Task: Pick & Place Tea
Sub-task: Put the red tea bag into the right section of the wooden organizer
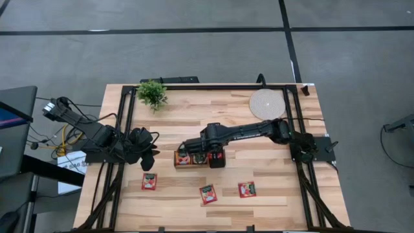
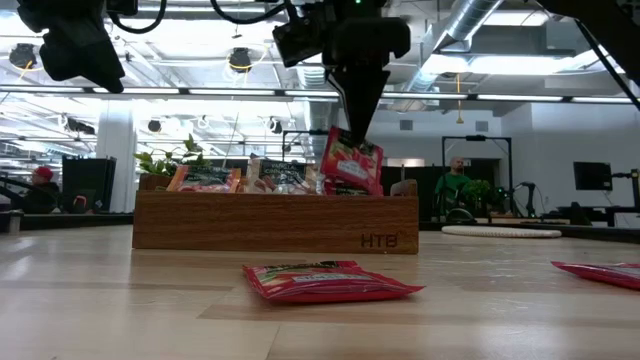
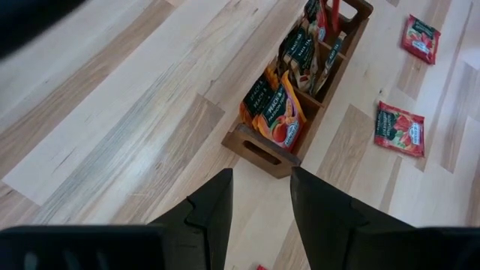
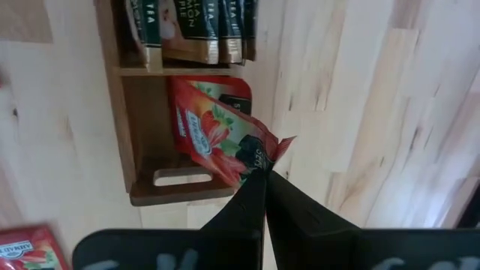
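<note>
1. Fingers of the right gripper (image 4: 259, 174) are pinched on the top corner of a red tea sachet (image 4: 214, 131), which hangs tilted over the end compartment of the wooden tray (image 4: 120, 127), partly inside it.
2. Left gripper (image 3: 260, 196) waits near the table's left edge, fingers apart, holding nothing.
3. Done, by judgement: the tray already holds several sachets across its compartments.
4. Outstanding: three red sachets lie loose on the table (image 1: 272, 200) in front of the tray: left one (image 1: 149, 181), middle one (image 1: 207, 193), right one (image 1: 246, 189).
5. Unclear: the arm hides part of the tray from above; stored sachets cannot be counted.
</note>
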You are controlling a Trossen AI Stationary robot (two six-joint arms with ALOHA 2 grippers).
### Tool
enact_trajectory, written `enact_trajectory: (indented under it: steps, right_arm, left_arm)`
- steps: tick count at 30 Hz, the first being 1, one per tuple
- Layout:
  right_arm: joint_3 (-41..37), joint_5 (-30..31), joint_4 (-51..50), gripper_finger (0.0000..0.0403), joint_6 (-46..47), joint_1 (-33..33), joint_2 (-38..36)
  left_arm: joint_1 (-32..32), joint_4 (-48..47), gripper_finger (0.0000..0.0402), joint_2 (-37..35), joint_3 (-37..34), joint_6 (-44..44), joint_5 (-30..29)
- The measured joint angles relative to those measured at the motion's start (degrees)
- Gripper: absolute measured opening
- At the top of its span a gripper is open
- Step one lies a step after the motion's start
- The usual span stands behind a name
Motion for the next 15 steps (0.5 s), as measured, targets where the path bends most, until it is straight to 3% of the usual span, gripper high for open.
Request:
enact_trajectory:
  steps: [15]
  right_arm:
    - [0.0,-1.45,0.02,0.0,1.42,0.87,0.0]
  left_arm:
    - [0.0,-0.01,0.0126,0.01,0.0,0.0,0.0]
